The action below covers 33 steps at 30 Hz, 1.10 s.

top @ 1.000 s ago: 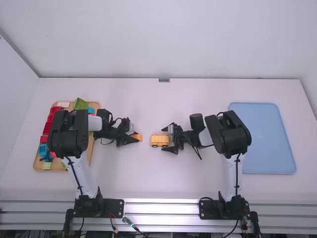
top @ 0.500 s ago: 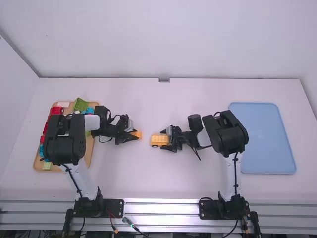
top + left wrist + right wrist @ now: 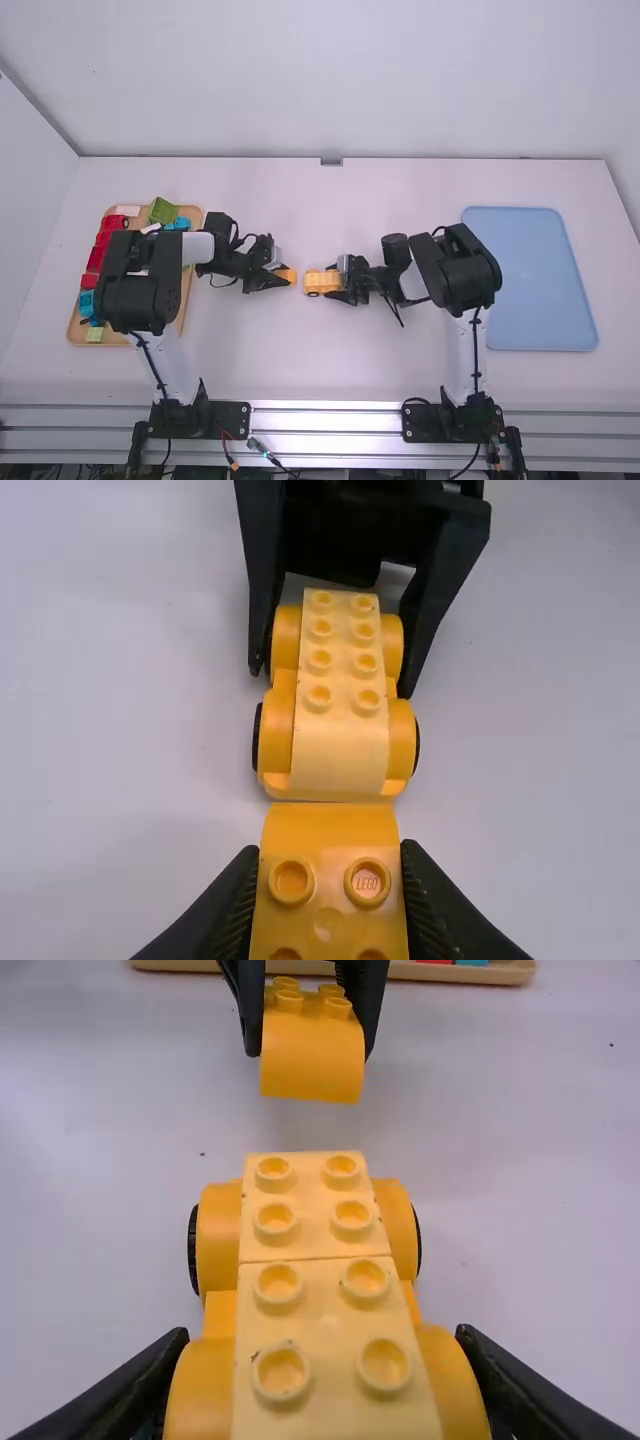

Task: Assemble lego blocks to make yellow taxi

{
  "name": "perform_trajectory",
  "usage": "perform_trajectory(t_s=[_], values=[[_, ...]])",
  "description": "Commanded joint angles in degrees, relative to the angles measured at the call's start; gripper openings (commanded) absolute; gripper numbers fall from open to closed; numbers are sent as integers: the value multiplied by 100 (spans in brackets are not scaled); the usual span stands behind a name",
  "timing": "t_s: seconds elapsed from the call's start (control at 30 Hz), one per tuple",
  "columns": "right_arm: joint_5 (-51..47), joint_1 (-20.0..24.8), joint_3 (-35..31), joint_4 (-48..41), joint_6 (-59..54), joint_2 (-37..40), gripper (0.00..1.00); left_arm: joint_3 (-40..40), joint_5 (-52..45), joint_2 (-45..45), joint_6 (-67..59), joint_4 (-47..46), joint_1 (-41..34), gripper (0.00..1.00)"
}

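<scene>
While Left Gripper (image 3: 284, 276) Clasps Yellow Block (image 3: 329, 830), Right Gripper (image 3: 338, 282) Steadies Taxi Body (image 3: 315, 1290)

As red blocks (image 3: 96, 260), a green block (image 3: 164, 210) and blue blocks (image 3: 87, 303) sit in a wooden tray (image 3: 75, 330) at far left, the left arm (image 3: 137, 300) passes above them, bent toward the middle of the white table (image 3: 250, 350). Its gripper is closed on the yellow block, one finger at each side, with the studs facing up and a smooth, rounded end toward the taxi body. The block is held above the tabletop, near the taxi body but apart from it, a narrow gap between the two in the high view. Next comes the taxi body itself, upright near the table's center, with dark wheels at its sides and two rows of studs along its pale yellow top. The right gripper, closed on the end away from the block, has a finger against either flank. Behind it stands the right arm (image 3: 462, 270), its elbow near a light blue tray (image 3: 535, 280) on the table's right side.
</scene>
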<state>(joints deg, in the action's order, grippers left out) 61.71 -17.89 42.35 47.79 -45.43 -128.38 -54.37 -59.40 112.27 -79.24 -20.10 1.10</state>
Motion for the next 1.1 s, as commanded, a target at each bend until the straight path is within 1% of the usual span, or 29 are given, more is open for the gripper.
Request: perform_trajectory(t_s=[0.0,0.1,0.13,0.33,0.43,0.47,0.53,0.6,0.67,0.77,0.9,1.07], values=[[-4,31,-70,-28,24,-96,63,-48,-173,-264,39,-37,-42,2],[-28,15,-70,-24,70,-96,60,-48,-273,-400,39,-52,-15,2],[-24,22,-70,-42,63,-96,56,-48,-334,-468,35,-52,-20,2],[-37,26,-181,11,149,-96,55,-48,-442,-540,46,-28,-232,2],[-334,-35,-361,396,566,-96,55,-48,-417,-540,393,118,-490,2],[-334,-35,-361,396,566,-96,55,-48,-417,-540,393,118,-490,2],[-376,-87,-540,756,560,-96,56,-48,-396,-540,581,319,-682,2],[-428,-94,-597,879,619,-96,55,-48,-396,-540,717,442,-780,2],[-619,-92,-647,1040,881,-96,58,-48,-247,-540,960,634,-925,2],[-619,-92,-638,1023,944,-96,58,-37,-107,-540,1421,944,-1104,2],[-610,-92,-590,925,938,-96,58,39,-28,-540,1711,1290,-1287,2],[-608,-92,-485,723,925,-96,57,282,315,-533,2317,1919,-1462,2]])
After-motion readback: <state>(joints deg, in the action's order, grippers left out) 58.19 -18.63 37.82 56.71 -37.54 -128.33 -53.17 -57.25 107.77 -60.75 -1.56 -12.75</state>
